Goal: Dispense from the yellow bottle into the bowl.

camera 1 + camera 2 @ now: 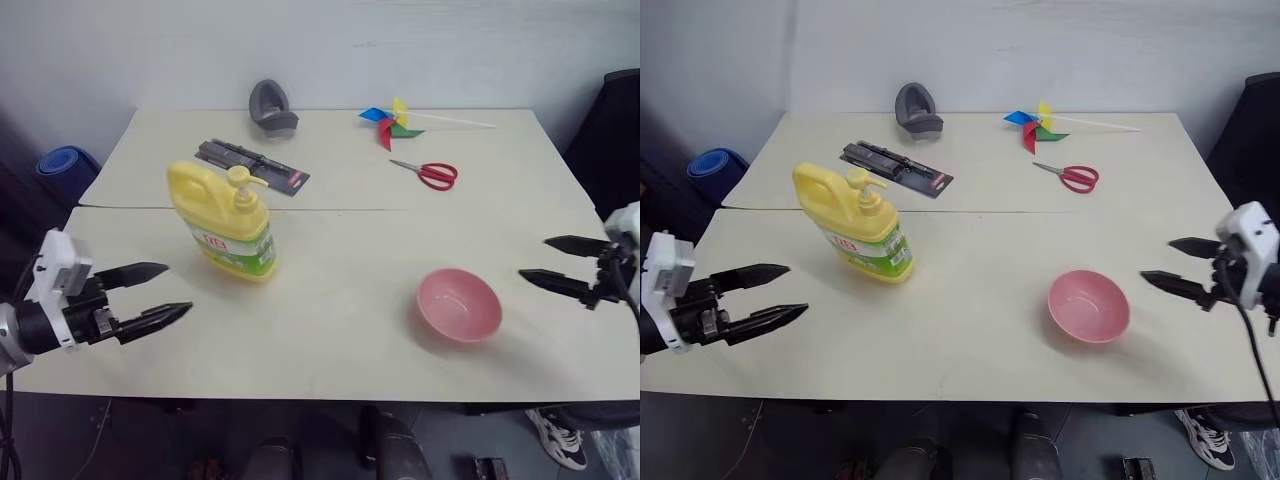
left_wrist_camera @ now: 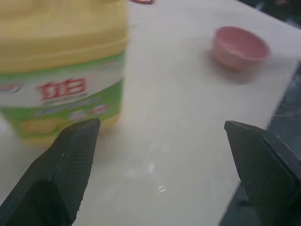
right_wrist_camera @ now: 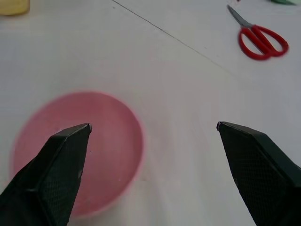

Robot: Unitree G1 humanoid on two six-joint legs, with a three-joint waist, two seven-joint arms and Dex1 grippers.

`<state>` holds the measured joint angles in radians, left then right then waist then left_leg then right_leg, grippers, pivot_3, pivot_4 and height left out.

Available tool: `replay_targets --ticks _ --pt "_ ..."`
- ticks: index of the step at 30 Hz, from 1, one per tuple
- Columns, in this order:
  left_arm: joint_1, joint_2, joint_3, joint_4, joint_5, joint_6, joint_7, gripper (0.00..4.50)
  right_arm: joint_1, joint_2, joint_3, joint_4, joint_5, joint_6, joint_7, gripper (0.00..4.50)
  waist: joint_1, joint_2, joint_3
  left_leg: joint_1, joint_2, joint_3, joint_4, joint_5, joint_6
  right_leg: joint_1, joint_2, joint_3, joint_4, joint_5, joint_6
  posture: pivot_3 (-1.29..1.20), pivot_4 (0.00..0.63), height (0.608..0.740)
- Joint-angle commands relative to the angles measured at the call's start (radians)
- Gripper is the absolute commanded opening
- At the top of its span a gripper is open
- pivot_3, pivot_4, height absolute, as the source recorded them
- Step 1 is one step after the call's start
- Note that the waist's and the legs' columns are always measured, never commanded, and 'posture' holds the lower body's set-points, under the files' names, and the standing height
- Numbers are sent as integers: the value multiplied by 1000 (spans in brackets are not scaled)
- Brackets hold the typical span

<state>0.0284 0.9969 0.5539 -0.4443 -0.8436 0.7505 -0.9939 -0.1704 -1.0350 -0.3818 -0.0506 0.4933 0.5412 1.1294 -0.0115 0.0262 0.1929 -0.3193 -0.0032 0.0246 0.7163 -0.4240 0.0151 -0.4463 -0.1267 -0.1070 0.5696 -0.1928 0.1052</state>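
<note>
So both grippers hang spread wide and empty over the cream table point(image 1: 330, 330).
Upright on the robot's left stands the yellow bottle point(image 1: 226, 222), just ahead of the left gripper point(image 1: 160, 295); the pink bowl point(image 1: 459, 304) sits well apart on the right, near the right gripper point(image 1: 548, 262).

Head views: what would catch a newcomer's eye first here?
The yellow bottle stands upright left of centre on the table, with the pink bowl empty and apart to its right. Both grippers hang open at the table's sides: the left gripper faces the bottle, the right gripper faces the bowl. Red scissors and a bright pinwheel lie farther back.
</note>
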Motion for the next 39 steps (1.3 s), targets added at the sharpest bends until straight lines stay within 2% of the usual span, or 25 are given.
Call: replay_targets --ticks 1,5,7,15,19,28,29,33,39 --pt "-74 60 -72 -84 -83 35 -59 4500 76 36 14 -254 49 102 -86 4467 9 0 0 0 0 0 0 0 0 0 1 0 0 0 0 0 150 740" --pt "-170 91 -194 -108 -53 4 -105 4500 162 83 29 -431 91 178 -162 4467 14 0 0 0 -2 2 0 0 0 0 3 1 -2 0 0 0 150 740" --pt "-220 96 -246 -101 -43 -7 -132 4500 214 87 57 -488 54 172 -193 4467 15 -1 0 0 -3 2 0 0 0 0 4 1 -2 0 0 0 150 740" --pt "-384 71 -403 -18 37 -63 -199 4500 359 130 164 -534 -85 86 -301 4467 15 -4 -1 0 0 10 0 -1 -2 0 11 4 -3 -1 -2 0 150 740" --pt "-436 49 -446 3 59 -76 -209 4500 370 164 217 -495 -175 26 -367 3248 11 -8 -1 0 0 12 0 -1 -2 1 12 6 -2 -1 -2 0 150 740" --pt "-471 21 -478 31 95 -94 -221 4500 318 270 326 -424 -277 -48 -458 3248 11 -11 -1 1 0 12 0 -1 -2 1 12 6 -2 -1 -2 0 150 740" --pt "-472 19 -478 32 95 -94 -221 4500 311 279 334 -418 -283 -54 -460 2876 11 -11 -1 1 0 12 0 -1 -2 1 12 6 -2 -1 -2 0 150 740" --pt "-477 13 -478 36 100 -92 -224 4500 292 295 360 -402 -309 -67 -467 1869 12 -11 -1 1 0 12 0 -1 -2 1 12 6 -2 -1 -2 0 150 740" --pt "-477 6 -478 39 112 -92 -226 4500 279 309 370 -381 -325 -83 -473 1869 12 -11 -1 1 0 12 0 -1 -2 1 12 6 -2 -1 -2 0 150 740"
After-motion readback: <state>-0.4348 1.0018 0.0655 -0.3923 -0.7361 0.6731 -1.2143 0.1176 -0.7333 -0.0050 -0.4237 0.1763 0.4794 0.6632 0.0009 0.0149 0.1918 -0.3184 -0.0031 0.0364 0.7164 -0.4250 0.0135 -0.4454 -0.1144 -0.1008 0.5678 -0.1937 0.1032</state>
